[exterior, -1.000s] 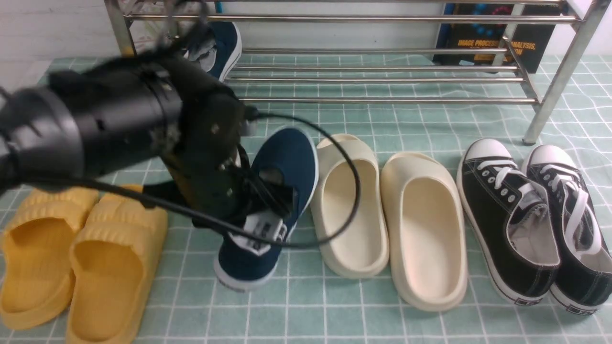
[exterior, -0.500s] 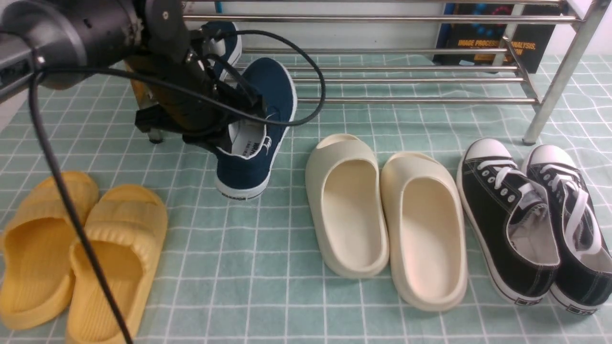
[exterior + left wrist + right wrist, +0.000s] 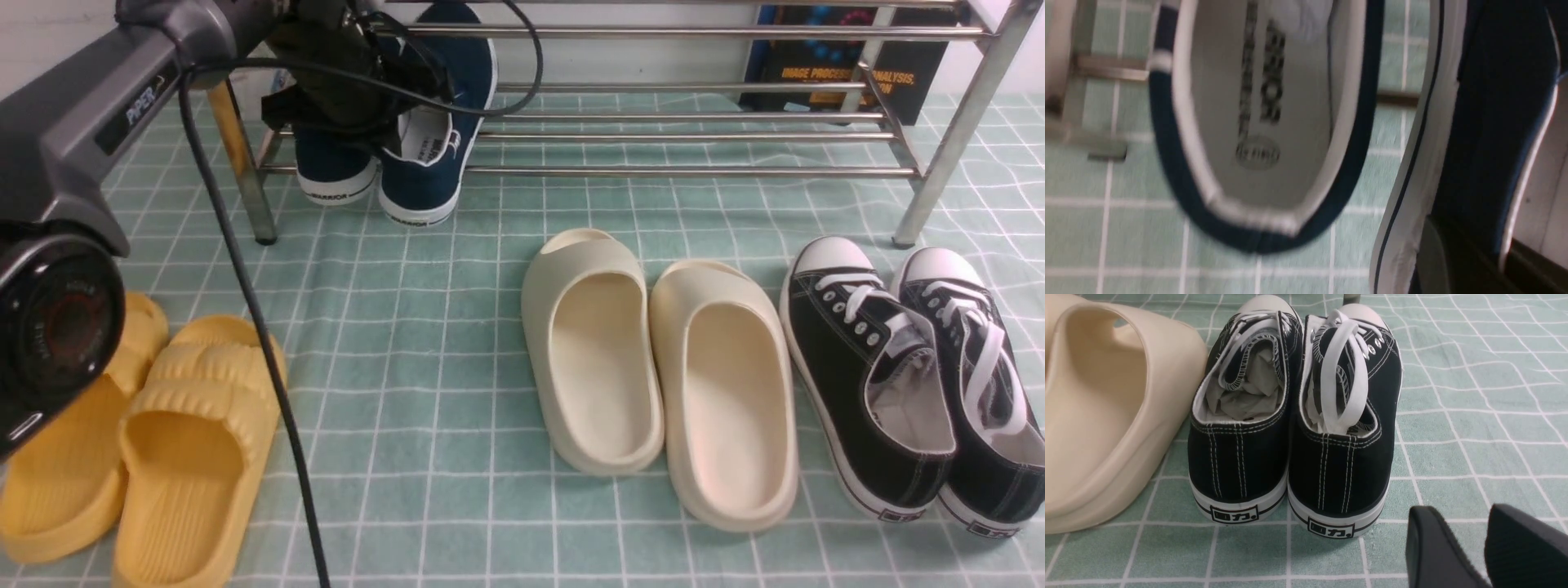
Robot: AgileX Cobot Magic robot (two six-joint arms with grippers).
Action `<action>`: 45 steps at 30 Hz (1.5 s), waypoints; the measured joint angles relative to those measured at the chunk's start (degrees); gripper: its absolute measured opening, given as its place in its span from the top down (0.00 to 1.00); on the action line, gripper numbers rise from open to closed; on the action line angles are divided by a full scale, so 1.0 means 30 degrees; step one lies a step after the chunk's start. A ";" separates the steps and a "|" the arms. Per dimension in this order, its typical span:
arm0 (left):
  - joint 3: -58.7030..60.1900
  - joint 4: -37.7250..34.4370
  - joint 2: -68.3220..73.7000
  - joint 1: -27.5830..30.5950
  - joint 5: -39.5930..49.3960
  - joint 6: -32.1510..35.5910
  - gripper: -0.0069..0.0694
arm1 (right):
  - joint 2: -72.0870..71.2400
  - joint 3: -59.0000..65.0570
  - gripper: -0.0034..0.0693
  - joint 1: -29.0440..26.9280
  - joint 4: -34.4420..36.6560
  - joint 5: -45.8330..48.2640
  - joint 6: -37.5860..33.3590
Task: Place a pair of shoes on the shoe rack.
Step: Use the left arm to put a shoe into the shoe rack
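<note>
So the left gripper [image 3: 390, 106] is up around 11 o'clock in the front view, jaws clamped on the side of one navy slip-on [image 3: 424, 188]. Its heel pokes out past the front bar of the shoe rack [image 3: 694, 171], and the second navy slip-on [image 3: 331, 159] sits just beside it at its 9 o'clock on the bottom shelf. Right gripper [image 3: 1466, 535] hangs with jaws apart, nothing in them, near the black sneakers [image 3: 1241, 457] down at 4 o'clock.

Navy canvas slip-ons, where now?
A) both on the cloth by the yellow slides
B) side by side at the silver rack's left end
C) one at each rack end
B: both navy canvas slip-ons sit heels-out at the silver metal-tube rack's left end, left hand on one.
</note>
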 joint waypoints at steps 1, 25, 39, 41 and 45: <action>-0.0268 0.0000 0.0288 0.0000 -0.0025 0.0000 0.91 | 0.0000 0.0000 0.62 0.0000 0.0000 0.0000 0.0000; -0.1243 0.0219 -0.0346 0.0000 0.0525 -0.0049 0.53 | 0.0000 0.0000 0.62 0.0000 -0.0001 0.0000 0.0000; 0.2738 0.0454 -0.3089 -0.1421 0.3250 0.1304 0.93 | 0.0000 0.0000 0.62 0.0000 -0.0001 0.0000 0.0000; 0.3998 0.0433 -0.2633 -0.1543 0.1611 0.1304 0.93 | 0.0000 0.0000 0.62 0.0000 -0.0001 0.0000 0.0000; 0.4290 0.0497 -0.1662 -0.1524 -0.0766 0.1304 0.93 | 0.0000 0.0000 0.62 0.0000 -0.0001 0.0000 0.0000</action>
